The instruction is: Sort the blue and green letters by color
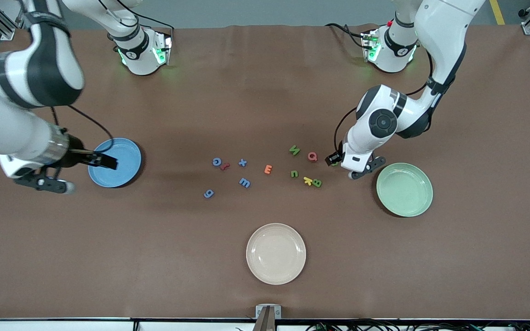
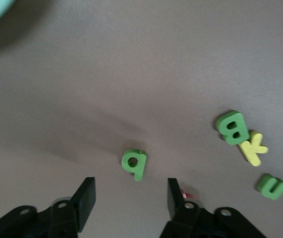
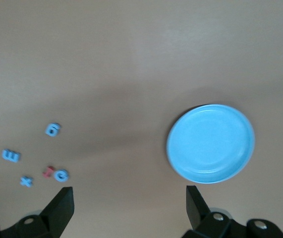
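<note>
Four blue letters lie mid-table: G [image 1: 216, 161], x [image 1: 242, 162], m [image 1: 244, 182] and 9 [image 1: 208, 193]. Green letters N [image 1: 294, 150], u [image 1: 294, 174] and B [image 1: 316, 183] lie toward the left arm's end. A fourth green letter, q [image 2: 134, 164], lies on the table just ahead of my open, empty left gripper [image 2: 130, 191], which hangs low beside the green plate [image 1: 404, 189]. In the front view the left gripper [image 1: 333, 160] mostly hides it. My right gripper [image 1: 107, 162] is open and empty, up over the blue plate [image 1: 114, 174].
A beige plate [image 1: 276, 253] sits nearest the front camera. A red r [image 1: 224, 166], orange E [image 1: 268, 169], red Q [image 1: 312, 156] and yellow K [image 1: 308, 180] lie among the task letters; the K touches the green B [image 2: 233, 127].
</note>
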### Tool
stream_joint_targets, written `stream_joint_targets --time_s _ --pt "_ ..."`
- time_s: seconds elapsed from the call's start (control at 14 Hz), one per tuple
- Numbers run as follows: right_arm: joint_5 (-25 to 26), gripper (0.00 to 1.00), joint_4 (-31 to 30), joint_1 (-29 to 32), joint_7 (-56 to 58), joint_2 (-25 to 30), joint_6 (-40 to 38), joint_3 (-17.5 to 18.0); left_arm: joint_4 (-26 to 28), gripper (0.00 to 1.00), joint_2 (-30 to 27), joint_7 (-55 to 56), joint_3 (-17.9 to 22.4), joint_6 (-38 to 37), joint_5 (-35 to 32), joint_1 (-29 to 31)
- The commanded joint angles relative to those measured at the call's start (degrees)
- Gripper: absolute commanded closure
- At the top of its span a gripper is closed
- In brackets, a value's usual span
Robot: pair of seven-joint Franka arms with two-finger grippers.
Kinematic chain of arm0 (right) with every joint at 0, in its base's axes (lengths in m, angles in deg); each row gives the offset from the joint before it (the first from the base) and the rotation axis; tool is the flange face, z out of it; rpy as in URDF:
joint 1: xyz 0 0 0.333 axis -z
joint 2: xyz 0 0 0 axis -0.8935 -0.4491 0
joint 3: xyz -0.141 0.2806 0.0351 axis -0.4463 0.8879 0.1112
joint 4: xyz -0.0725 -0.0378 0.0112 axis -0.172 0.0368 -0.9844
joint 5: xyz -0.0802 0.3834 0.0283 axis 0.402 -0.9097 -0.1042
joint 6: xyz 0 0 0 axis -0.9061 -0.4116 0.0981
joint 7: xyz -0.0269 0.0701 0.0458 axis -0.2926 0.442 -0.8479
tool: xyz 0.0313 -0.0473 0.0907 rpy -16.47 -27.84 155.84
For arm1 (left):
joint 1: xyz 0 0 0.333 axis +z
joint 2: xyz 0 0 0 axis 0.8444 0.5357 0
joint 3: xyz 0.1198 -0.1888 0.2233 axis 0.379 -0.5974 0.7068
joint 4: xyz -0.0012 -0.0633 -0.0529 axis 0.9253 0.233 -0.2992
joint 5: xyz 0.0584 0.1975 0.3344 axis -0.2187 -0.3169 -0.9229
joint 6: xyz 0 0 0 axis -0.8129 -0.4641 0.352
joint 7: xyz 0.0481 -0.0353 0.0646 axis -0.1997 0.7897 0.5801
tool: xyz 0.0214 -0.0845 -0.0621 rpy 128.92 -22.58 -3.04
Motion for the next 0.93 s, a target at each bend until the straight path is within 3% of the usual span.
stream_joint_targets --time_s 0.0,0.21,0.36,0.64,0.86 --pt "0.05 0.0 -4.01 -4.13 -10.7 1.12 3.74 -0.48 -0.75 0.36 2.06 0.88 0.16 1.06 -0.26 -0.26" --pt "0.14 0.0 -6.82 -8.97 -24.0 1.03 6.46 -0.48 -0.84 0.38 3.38 0.88 0.16 1.06 -0.61 -0.35" --pt "0.05 0.0 -12.69 -12.05 -27.78 1.55 12.77 -0.48 -1.1 0.4 4.08 0.88 0.16 1.32 -0.53 -0.27" --pt "0.14 0.0 -23.25 -19.51 -27.28 1.91 26.31 -0.47 -1.54 0.47 5.05 0.88 0.43 2.37 -0.61 -0.35" --pt "0.14 0.0 -25.38 -21.82 -17.91 0.51 30.91 -0.39 -2.07 0.49 5.76 0.88 0.51 2.37 -0.7 -0.35"
